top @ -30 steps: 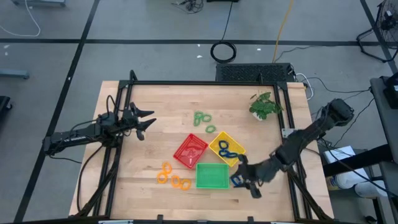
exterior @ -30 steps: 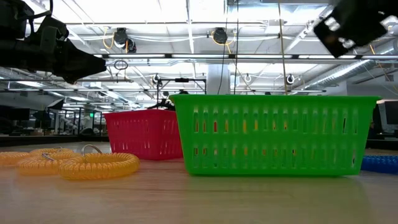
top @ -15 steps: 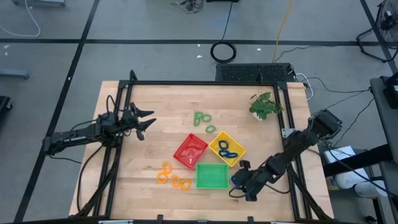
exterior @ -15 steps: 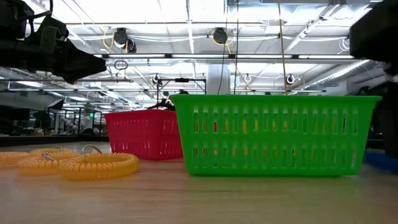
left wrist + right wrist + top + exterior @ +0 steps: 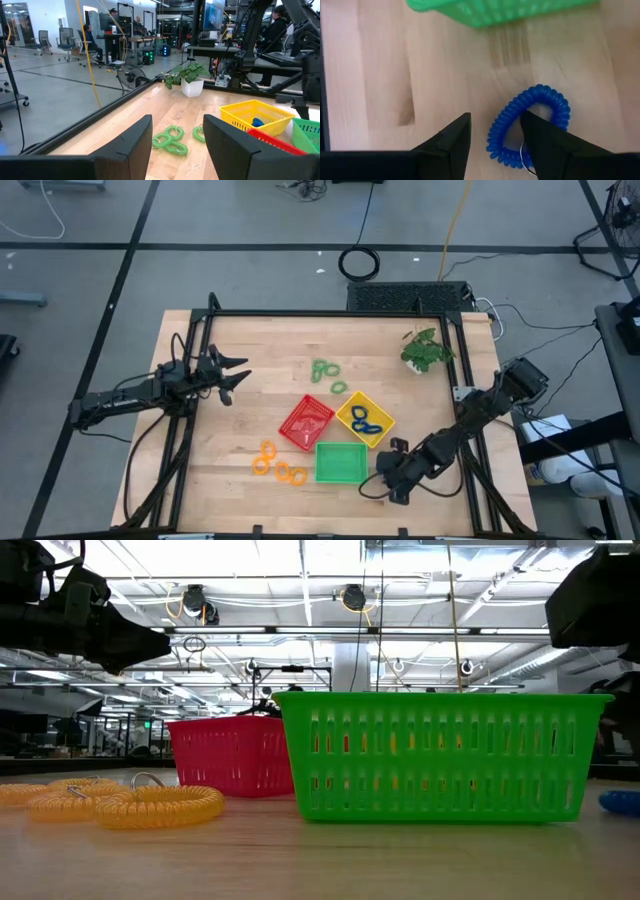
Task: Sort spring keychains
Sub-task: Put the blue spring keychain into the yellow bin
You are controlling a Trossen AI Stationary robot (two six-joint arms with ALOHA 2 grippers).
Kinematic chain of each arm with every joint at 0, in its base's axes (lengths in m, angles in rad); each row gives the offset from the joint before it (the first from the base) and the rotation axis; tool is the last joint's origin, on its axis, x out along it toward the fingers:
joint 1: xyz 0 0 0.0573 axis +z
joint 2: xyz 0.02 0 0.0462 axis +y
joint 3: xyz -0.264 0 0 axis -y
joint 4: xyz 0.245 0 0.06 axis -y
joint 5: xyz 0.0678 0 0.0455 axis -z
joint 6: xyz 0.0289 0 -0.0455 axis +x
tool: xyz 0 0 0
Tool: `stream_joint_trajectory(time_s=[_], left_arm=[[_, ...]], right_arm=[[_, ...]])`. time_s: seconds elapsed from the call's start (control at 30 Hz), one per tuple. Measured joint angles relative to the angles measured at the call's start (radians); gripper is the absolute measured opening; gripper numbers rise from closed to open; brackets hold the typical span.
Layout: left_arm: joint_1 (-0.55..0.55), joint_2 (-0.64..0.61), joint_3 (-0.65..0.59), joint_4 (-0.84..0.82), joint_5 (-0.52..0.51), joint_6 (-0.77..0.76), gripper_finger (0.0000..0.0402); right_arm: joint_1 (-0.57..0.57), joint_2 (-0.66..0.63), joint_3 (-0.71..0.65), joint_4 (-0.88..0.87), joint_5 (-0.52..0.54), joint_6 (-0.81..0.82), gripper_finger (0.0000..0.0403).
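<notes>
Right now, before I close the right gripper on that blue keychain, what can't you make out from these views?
- High view: the right gripper covers the blue keychain.
- Right wrist view: the blue keychain is partly hidden behind one finger; contact cannot be told.
- Low view: the green tray hides the yellow tray; the keychain is cut by the edge.
- High view: the keychains in the yellow tray are too small to count.

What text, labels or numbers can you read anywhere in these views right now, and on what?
None can be read.
Green tray, red tray, yellow tray, blue spring keychain: no markings visible.
Monitors and equipment in the room behind: any text is too small to read.
</notes>
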Motion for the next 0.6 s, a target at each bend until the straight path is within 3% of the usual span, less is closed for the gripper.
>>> stream_joint_trajectory(time_s=[0.33,0.6], left_arm=[[0.000,0.000,0.000,0.000,0.000,0.000,0.0184],[0.000,0.000,0.000,0.000,0.000,0.000,0.0184]], right_arm=[[0.001,-0.001,0.000,-0.098,-0.011,0.104,0.0163],[-0.001,-0.002,0.001,-0.155,-0.047,0.323,0.0107]])
